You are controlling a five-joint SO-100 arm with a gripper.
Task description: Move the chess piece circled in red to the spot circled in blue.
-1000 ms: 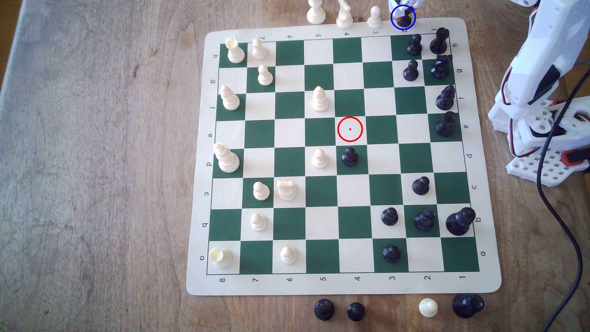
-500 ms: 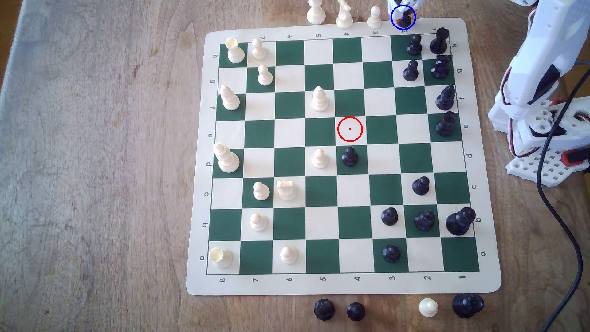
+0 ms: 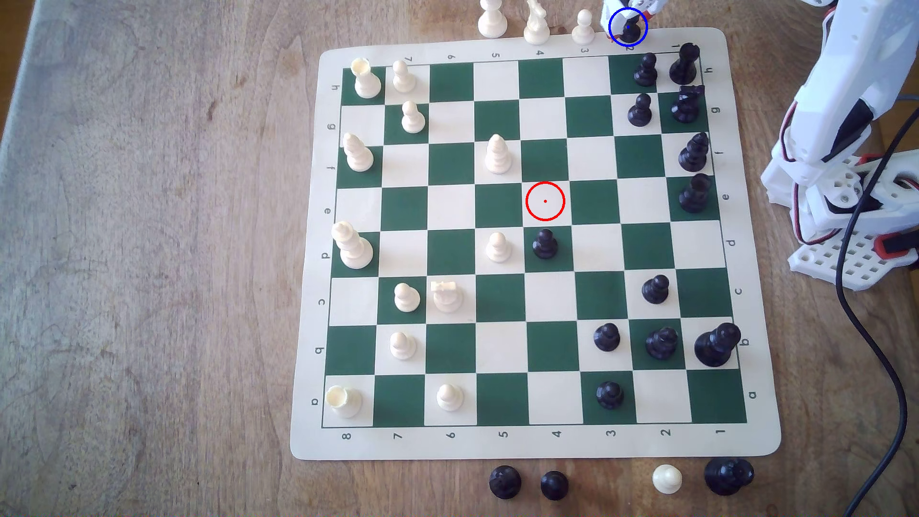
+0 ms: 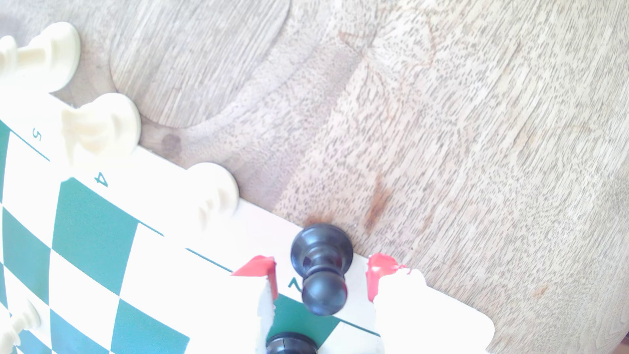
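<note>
A glossy black pawn point(image 3: 629, 31) stands upright inside the blue ring point(image 3: 645, 33), at the far rim of the chess mat point(image 3: 547, 442) where it meets the brown wood. In the wrist view the pawn point(image 4: 321, 250) sits half on the mat's rim and half on the wood. My gripper point(image 3: 628, 11) point(image 4: 321, 272) hangs over it, open. Its red-tipped fingers point(image 4: 269, 272) stand on either side of the pawn, with a gap on each side. The red ring point(image 3: 545, 201) lies over a bare cream square in the middle of the board.
A white pawn point(image 3: 583, 27), a knight point(image 3: 537, 25) and another white piece point(image 3: 492, 20) stand off the mat to the exterior view's left of the ring. A black pawn point(image 3: 645, 69) and rook point(image 3: 685, 63) stand just inside the board. The arm's base point(image 3: 845, 199) and a black cable point(image 3: 865, 338) lie at the right.
The fingers have spread slightly away from the black pawn, the one on the exterior view's left shifting outward. The pawn has stayed inside the blue ring.
</note>
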